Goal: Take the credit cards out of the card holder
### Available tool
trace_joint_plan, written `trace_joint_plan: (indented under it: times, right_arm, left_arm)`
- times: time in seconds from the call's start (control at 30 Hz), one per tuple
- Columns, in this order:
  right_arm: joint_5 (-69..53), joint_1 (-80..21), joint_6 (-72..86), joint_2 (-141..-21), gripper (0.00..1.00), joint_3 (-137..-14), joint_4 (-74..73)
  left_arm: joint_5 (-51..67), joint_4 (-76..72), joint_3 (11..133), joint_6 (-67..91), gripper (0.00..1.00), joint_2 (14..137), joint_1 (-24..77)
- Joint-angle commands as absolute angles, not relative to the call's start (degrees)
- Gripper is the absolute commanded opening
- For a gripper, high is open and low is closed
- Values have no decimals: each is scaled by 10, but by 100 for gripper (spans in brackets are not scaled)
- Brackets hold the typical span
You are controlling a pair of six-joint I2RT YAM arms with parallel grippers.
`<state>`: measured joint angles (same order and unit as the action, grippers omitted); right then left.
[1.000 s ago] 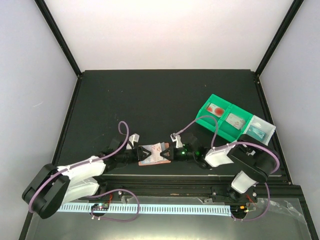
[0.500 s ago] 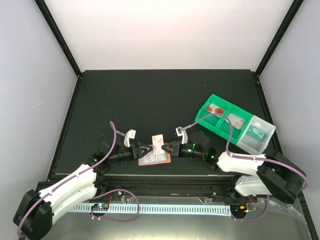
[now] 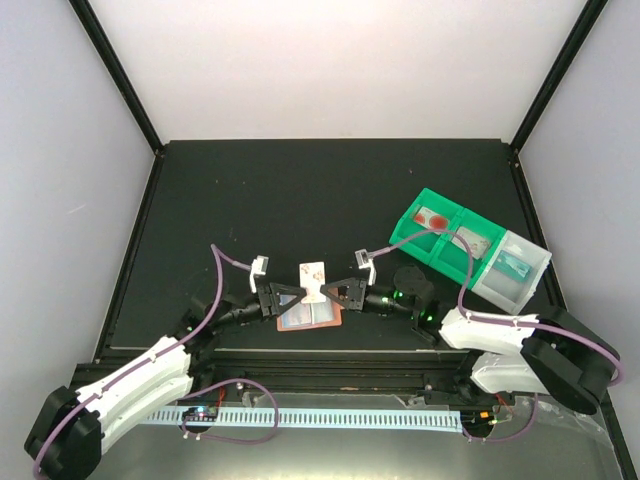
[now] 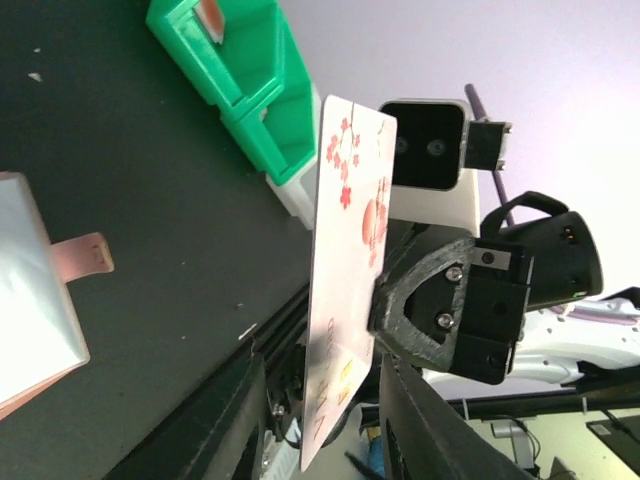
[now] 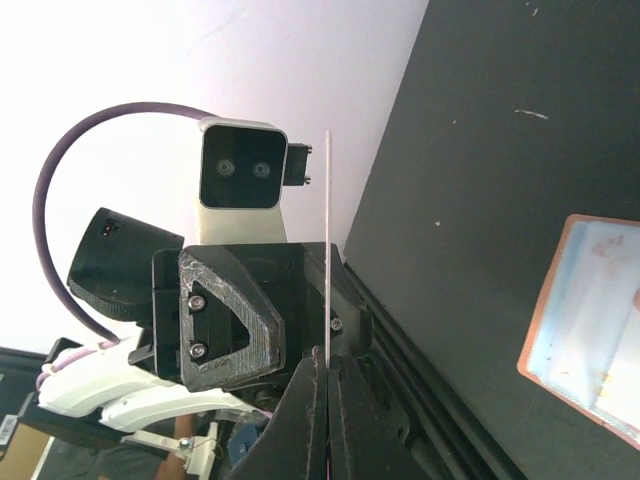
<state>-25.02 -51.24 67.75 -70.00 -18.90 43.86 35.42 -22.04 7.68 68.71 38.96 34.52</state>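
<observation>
A pale credit card (image 3: 314, 277) with red blossoms stands upright above the table, and my right gripper (image 3: 333, 291) is shut on its edge. In the right wrist view the card (image 5: 328, 240) shows edge-on, rising from my closed right gripper (image 5: 328, 368). My left gripper (image 3: 297, 295) faces it from the other side. Its jaws straddle the card (image 4: 350, 250) with gaps on both sides, so the left gripper (image 4: 328, 395) is open. The card holder (image 3: 310, 317) lies flat and open on the mat below, light blue lining up (image 5: 590, 320), with its brown tab (image 4: 85, 254) showing.
Two green bins (image 3: 440, 236) and a clear bin (image 3: 513, 266) stand at the right of the mat, each with something inside. The table's front rail (image 3: 330, 372) runs just in front of both grippers. The black mat (image 3: 320, 190) stretches away beyond the card holder.
The right gripper has drawn the card out of the holder and lifted it upright. The left gripper let go of the holder, rose, and its jaws now stand around the card.
</observation>
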Motion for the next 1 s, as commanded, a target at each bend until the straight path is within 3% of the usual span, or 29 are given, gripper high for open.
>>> trace_joint_plan:
  times: [0.0,0.17,0.23,0.3,0.43,0.6,0.8,0.97]
  right_arm:
    - [-261,-521,691,-705,1,-185,489]
    - [-266,-524,687,-707,1,-183,498]
    - [-271,-524,682,-707,1,-184,498]
    - [-277,-525,673,-707,2,-184,494]
    - [-278,-525,633,-678,18,-176,451]
    - [-260,-523,480,-575,36,-217,220]
    - [-177,-523,270,-427,37,-316,-111]
    - [-195,-523,182,-421,37,-432,-298]
  left_arm:
    - [370,-280,77,706,31,385,349]
    - [375,-295,71,707,18,385,350]
    - [377,-304,67,706,5,385,350]
    - [382,-314,62,701,2,386,350]
    - [408,-312,64,674,1,383,351]
    - [436,-253,78,624,2,359,351]
    - [497,-143,137,518,1,373,352]
    - [542,-140,149,492,1,374,362]
